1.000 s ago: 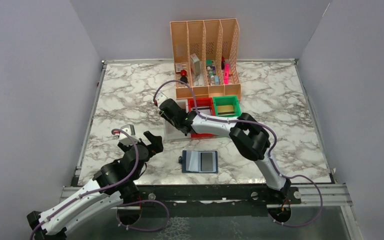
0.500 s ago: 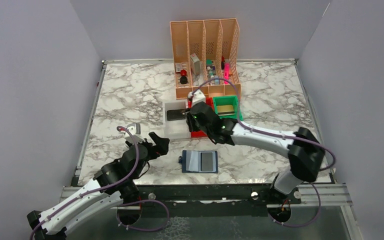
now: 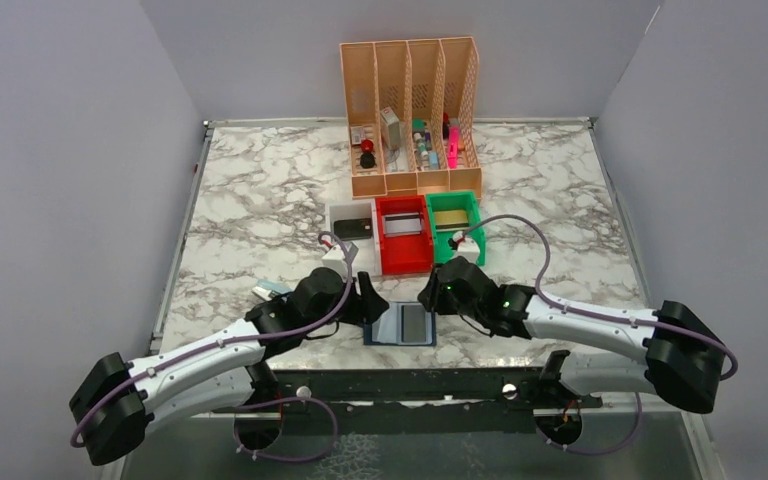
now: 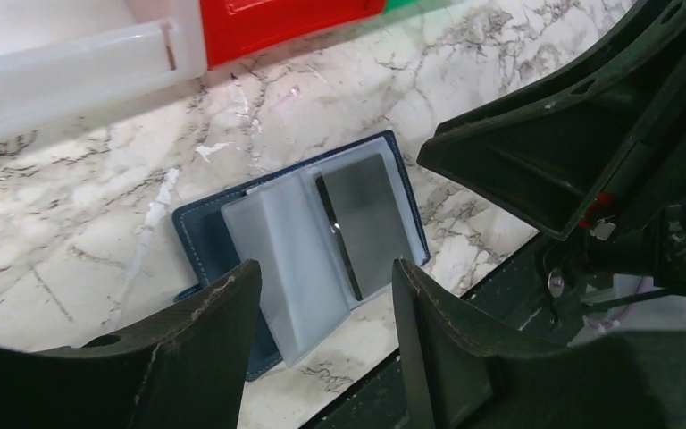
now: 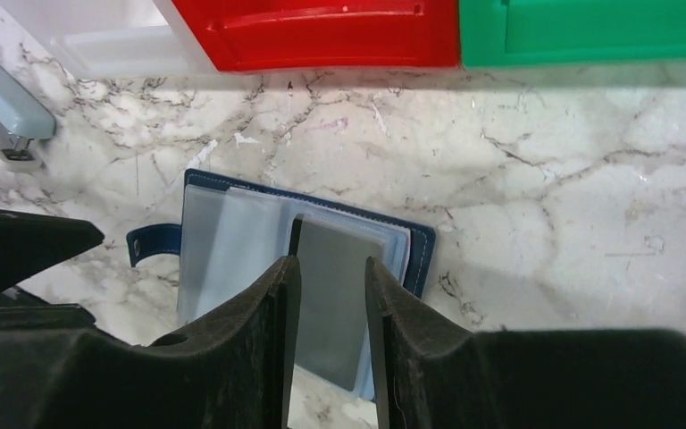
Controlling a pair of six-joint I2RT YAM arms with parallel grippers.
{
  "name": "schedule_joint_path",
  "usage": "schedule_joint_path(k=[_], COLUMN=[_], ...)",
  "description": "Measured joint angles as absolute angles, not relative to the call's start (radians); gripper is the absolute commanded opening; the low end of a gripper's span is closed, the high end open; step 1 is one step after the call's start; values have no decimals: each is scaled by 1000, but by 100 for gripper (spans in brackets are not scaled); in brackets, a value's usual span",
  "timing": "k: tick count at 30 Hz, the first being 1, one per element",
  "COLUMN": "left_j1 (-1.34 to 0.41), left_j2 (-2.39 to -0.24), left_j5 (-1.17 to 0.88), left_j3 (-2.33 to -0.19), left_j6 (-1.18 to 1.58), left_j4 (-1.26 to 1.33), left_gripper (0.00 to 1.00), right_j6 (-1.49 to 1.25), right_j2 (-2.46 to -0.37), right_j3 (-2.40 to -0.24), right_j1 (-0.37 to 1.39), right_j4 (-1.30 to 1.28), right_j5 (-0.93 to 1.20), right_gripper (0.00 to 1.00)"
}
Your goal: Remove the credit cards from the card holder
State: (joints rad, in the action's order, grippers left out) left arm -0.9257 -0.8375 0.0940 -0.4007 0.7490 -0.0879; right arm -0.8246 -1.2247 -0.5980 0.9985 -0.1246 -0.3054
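The dark blue card holder [image 3: 375, 326] lies open near the table's front edge, its see-through pockets up. A grey credit card [image 3: 416, 323] sits in the right pocket. My left gripper [image 3: 369, 302] hovers at the holder's left side, open, with the pale left pocket [image 4: 277, 241] between its fingers and nothing held. My right gripper [image 3: 429, 298] hangs over the right side, open with a narrow gap, and the grey card [image 5: 339, 268] shows between its fingertips. A black card [image 3: 352, 229] lies in the white bin, a silver one [image 3: 401, 224] in the red bin, a gold one [image 3: 450, 217] in the green bin.
White bin [image 3: 335, 215], red bin [image 3: 402, 262] and green bin [image 3: 474, 212] stand in a row behind the holder. The orange file rack [image 3: 412, 180] rises behind them. A pale blue stapler [image 5: 4, 107] lies left of the holder. The table's front edge runs just below it.
My right arm swung back from the bins to the holder's right side. The left arm reached right to the holder's left side, and its jaws narrowed.
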Motion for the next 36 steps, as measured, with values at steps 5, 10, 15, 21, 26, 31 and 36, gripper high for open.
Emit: schedule_joint_path(k=[5,10,15,21,26,31,36], left_j1=[-951,-993,-1033,-1048,-1048,-1048,-1048], left_j2=[-892,-981,-1069,-1151,-1196,-1202,-1214], left_j5=[43,19,28,61,70,70,70], left_j3=[-401,-424,-441,-441,-441,-439,-434], left_j6=[747,743,752,778,788,796,801], left_j4=[-3,54,88,134,141,174,194], left_gripper=[54,53,50,49,49,49,49], right_j6=[-894,-897,-896,-890,-887,-887,-887], right_j2=[-1140,-1120,-1139,-1197,-1262,-1301,-1324], right_j3=[-521,-481,-482,-482,-486,-506,-528], right_j1=[999,998,998,998,998,998,998], right_j4=[-118,-113,-103,-69,-45,-49,-55], right_j5=[-303,-277,-247,-200,-165,-162,-162], right_gripper=[30,23,20,19,18,18,17])
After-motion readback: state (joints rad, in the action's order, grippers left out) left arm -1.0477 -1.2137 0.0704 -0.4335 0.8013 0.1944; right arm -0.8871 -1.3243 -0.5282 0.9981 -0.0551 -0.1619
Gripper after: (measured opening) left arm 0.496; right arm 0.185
